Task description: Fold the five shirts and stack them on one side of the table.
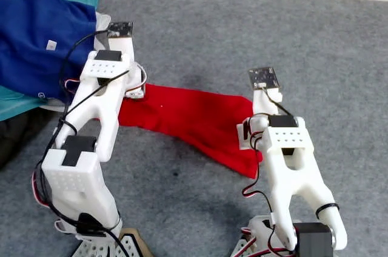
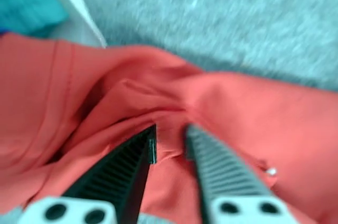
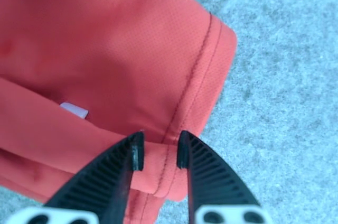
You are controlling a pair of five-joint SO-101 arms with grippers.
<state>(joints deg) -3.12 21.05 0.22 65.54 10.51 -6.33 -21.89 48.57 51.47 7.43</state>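
Red cloth sits pinched in just the narrowed right gripper: the left gripper (image 2: pixel 169 142) opens over a bunched fold at one end of the red shirt (image 1: pixel 188 117), the right gripper (image 3: pixel 158 150) nips its hemmed corner at the other. It looks light, limp and slippery, so hems should grip best. Wrist views reveal stitching and a white tag (image 3: pixel 74 110); overhead, a blue shirt (image 1: pixel 36 39) lies heaped beside the red shirt's left-gripper end.

White arms (image 1: pixel 91 111) with black servos (image 1: pixel 79 148), black cables (image 1: pixel 68 57); left tool (image 2: pixel 170 142) ribbed black

On table (image 1: pixel 303 39), shirt (image 1: pixel 194 120) right of pile (image 1: pixel 42 39)
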